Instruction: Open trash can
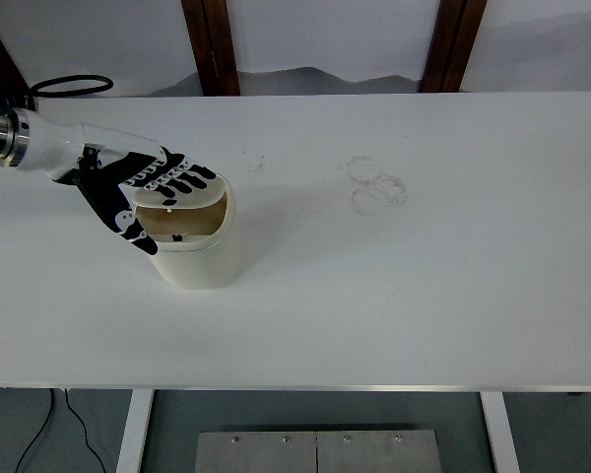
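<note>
We note the trash can (199, 241) upright on the white table (424, 276), toward its left edge. Our left hand (143, 192) lies directly over its rim, fingers (182, 179) extended flat on the tilted lid (182, 197), thumb at the near-left rim. Right hand unseen.

White arm (64, 148), black-fingered hand (143, 192) (silver cuff)

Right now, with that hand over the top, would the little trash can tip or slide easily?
Probably yes. The trash can looks like thin, light plastic, and it stands taller than it is wide, so a sideways shove might tip it. The white table looks smooth, so it could slide. The left hand isn't pushing the lid downward, which would steady it.
</note>
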